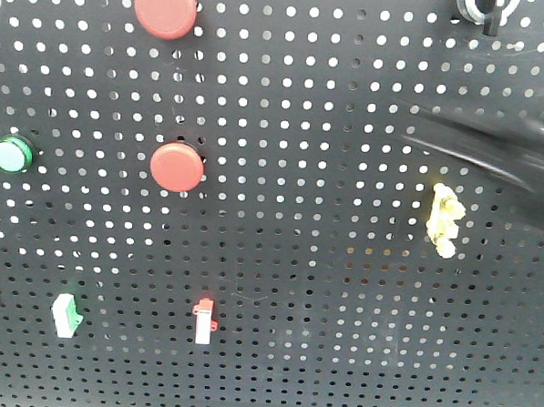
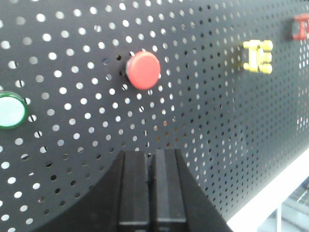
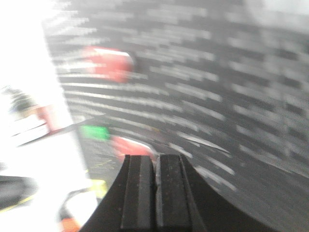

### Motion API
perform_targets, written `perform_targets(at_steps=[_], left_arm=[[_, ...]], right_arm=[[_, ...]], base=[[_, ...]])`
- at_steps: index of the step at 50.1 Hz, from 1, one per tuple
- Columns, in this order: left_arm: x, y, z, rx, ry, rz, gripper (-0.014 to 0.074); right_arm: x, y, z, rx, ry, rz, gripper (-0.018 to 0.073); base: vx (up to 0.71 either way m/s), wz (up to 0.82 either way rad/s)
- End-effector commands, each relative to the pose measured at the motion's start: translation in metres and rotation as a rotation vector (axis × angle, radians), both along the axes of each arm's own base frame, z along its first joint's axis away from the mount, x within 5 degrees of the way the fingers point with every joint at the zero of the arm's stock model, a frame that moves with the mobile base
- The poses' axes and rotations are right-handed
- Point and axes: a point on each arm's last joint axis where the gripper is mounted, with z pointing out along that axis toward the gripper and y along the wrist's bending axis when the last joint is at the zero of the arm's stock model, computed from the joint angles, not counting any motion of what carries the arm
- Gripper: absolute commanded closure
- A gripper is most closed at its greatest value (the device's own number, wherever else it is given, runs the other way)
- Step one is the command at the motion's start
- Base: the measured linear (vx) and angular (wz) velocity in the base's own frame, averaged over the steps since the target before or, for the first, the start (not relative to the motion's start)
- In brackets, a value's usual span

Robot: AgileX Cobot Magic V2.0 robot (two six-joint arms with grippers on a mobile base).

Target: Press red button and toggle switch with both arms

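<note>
Pinched closed, my left claw (image 2: 150, 162) sits below the red button (image 2: 143, 70); my right claw (image 3: 157, 164), likewise closed and blurred, risks overshooting.

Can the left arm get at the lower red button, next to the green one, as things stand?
Likely yes. The left gripper, shut, faces the pegboard just below the red button, and nothing stands between them in the left wrist view.
</note>
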Motion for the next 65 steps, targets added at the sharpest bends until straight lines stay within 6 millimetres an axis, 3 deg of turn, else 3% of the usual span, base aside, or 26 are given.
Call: perform_targets(at_steps=[1,8,29,65], left_arm=[[0.0,0.004,0.015,-0.085,-0.055,0.035,0.0594],[-0.001,0.003,0.013,-0.079,-0.037,0.023,0.0594],[-0.001,0.003,0.012,-0.072,-0.029,0.016,0.0594],[-0.002,0.001,0.01,-0.058,-0.011,0.002,0.0594]], right_arm=[[0.003,0.001,0.025,0.075,-0.068,-0.13,0.0562],[0.016,-0.006,0.032,0.129,-0.078,-0.27,0.0562],[0.023,-0.016,0.036,0.141,-0.135,-0.403,0.0562],[0.035,-0.018,0.033,0.11,-0.17,-0.493,0.0562]], base=[[0.0,0.0],[0.0,0.0],[0.0,0.0],[0.0,0.0]])
